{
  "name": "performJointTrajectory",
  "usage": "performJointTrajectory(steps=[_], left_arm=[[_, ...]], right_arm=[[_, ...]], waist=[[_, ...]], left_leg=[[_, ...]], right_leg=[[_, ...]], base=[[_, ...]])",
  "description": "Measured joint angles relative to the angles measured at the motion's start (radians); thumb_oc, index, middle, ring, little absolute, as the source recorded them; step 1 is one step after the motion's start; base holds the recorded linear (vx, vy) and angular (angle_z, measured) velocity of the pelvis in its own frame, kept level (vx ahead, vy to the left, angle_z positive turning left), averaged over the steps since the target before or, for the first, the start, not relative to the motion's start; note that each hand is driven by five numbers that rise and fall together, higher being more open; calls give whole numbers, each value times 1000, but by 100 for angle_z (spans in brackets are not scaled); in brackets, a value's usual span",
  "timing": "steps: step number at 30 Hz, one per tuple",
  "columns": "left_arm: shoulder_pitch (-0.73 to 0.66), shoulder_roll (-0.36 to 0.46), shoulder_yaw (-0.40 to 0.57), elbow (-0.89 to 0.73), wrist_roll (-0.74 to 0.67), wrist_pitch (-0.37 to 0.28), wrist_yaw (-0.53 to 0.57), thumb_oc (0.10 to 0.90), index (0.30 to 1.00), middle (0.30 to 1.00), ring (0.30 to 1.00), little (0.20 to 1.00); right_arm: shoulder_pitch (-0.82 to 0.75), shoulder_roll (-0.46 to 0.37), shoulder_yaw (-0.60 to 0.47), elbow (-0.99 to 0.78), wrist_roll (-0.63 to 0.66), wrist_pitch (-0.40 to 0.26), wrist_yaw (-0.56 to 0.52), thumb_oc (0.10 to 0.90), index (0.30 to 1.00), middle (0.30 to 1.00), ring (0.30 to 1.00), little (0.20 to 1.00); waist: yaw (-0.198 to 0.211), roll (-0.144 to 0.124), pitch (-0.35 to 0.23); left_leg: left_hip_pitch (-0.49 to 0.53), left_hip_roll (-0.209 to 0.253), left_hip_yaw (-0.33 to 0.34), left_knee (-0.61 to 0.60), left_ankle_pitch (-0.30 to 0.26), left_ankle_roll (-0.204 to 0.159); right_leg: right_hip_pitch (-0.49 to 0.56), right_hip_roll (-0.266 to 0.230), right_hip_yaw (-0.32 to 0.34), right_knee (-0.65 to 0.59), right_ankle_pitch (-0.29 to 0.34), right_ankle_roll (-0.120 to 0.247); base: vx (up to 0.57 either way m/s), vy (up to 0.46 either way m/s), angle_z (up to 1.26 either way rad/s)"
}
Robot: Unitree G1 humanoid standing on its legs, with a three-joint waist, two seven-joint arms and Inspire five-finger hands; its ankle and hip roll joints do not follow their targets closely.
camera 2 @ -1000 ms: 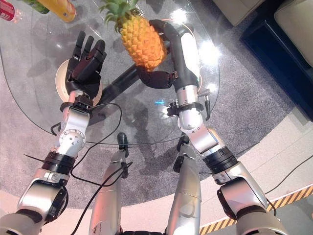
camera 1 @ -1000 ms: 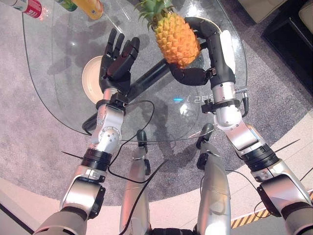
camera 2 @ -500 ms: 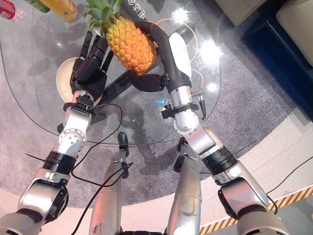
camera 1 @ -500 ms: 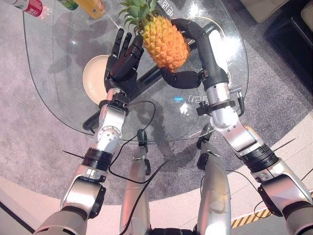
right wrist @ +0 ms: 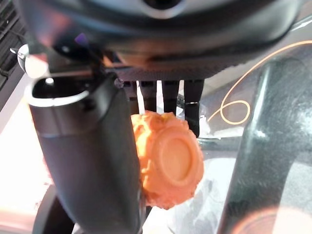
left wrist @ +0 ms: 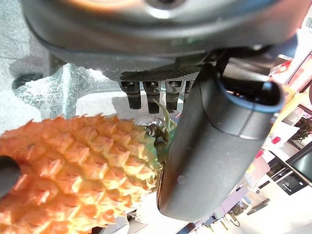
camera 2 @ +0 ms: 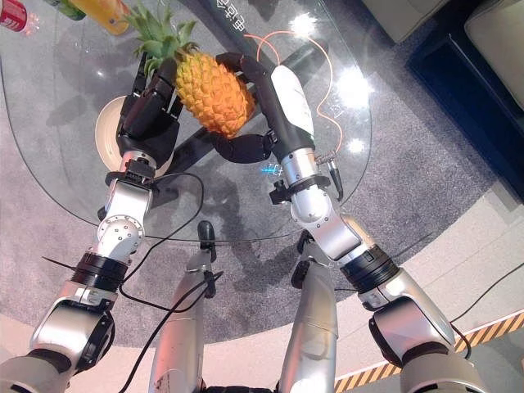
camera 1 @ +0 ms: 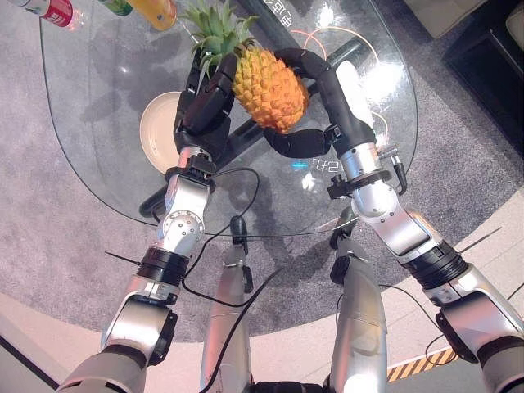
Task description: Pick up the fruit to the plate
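Note:
An orange pineapple [camera 1: 270, 86] with a green crown hangs above the glass table [camera 1: 98, 82]. My right hand [camera 1: 344, 115] is shut on it, fingers over its top and thumb beneath, and its flat base [right wrist: 168, 163] shows by the thumb [right wrist: 87, 161] in the right wrist view. My left hand [camera 1: 201, 110] is open; its fingers rest against the crown end, and its thumb [left wrist: 214, 141] stands beside the fruit [left wrist: 73, 165]. A cream plate [camera 1: 154, 131] lies on the glass, left of and partly under the left hand.
An orange bottle [camera 1: 151, 10] and a red-labelled bottle [camera 1: 49, 10] lie at the table's far left corner. A thin orange cable [camera 1: 348, 37] curls on the glass beyond the right hand. The dark table base [camera 1: 246, 135] shows through the glass. Grey carpet surrounds the table.
My right hand has carried the pineapple to the left, toward the plate. The left hand has stayed in place and now touches the crown end.

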Motion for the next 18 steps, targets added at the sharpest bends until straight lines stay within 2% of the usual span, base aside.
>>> performJointTrajectory(steps=[18], left_arm=[[3,1,-3,0,-1,1,-20,800,900,900,900,900]], right_arm=[[-30,-62,21,-7,-45,0,41,100,300,300,300,200]], waist=[[5,0,0]], left_leg=[[-3,-4,-2,-3,0,0]], right_leg=[[-4,-4,0,0,0,0]], base=[[0,0,0]])
